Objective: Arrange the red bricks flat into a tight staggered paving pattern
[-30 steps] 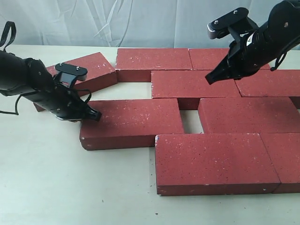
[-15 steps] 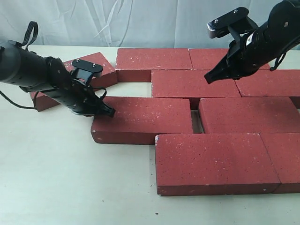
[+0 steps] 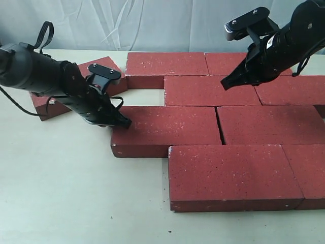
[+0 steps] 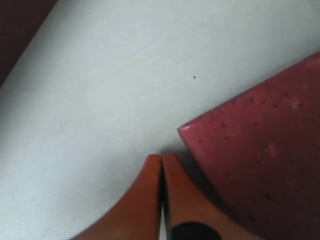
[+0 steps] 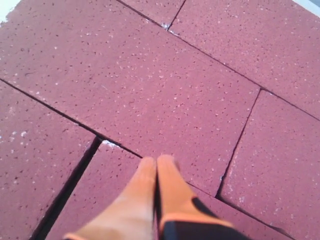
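Observation:
Several red bricks lie flat in staggered rows on the right of the table. My left gripper (image 3: 124, 123) is shut and empty, its tip against the left end of the third-row brick (image 3: 167, 129), which sits a narrow gap away from its right neighbour (image 3: 271, 124). The left wrist view shows the shut fingertips (image 4: 161, 159) beside that brick's corner (image 4: 260, 165). One loose brick (image 3: 104, 68) lies askew behind the left arm. My right gripper (image 3: 225, 84) is shut and empty, hovering over the second-row brick (image 3: 210, 90); its tips (image 5: 157, 161) are over brick joints.
The pale table (image 3: 61, 193) stretches bare to the front left. A small open gap (image 3: 144, 96) lies between the back rows and the pushed brick. A white curtain (image 3: 152, 23) hangs behind the table.
My left gripper has pushed the third-row brick to the right, narrowing the gap to its right neighbour. The right arm has stayed where it was.

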`<state>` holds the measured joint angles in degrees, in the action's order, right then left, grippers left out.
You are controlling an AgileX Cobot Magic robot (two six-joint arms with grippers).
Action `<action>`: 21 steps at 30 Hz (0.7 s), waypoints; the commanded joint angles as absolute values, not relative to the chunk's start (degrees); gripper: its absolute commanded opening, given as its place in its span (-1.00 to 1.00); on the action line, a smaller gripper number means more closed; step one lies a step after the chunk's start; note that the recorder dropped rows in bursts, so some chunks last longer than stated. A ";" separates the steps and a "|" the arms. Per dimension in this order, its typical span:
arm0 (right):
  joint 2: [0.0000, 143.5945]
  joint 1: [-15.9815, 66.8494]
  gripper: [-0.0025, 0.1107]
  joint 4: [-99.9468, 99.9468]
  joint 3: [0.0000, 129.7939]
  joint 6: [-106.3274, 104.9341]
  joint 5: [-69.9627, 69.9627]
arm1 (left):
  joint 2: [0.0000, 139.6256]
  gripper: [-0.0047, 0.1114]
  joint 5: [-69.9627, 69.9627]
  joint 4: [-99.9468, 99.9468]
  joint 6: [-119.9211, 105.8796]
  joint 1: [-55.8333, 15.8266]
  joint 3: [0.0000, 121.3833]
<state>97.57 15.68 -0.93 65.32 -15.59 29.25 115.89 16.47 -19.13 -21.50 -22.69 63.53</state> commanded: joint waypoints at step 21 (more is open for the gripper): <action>97.53 15.43 -0.97 0.60 65.18 -16.01 28.00 | 113.06 -0.92 25.14 -20.93 -21.60 -25.30 63.61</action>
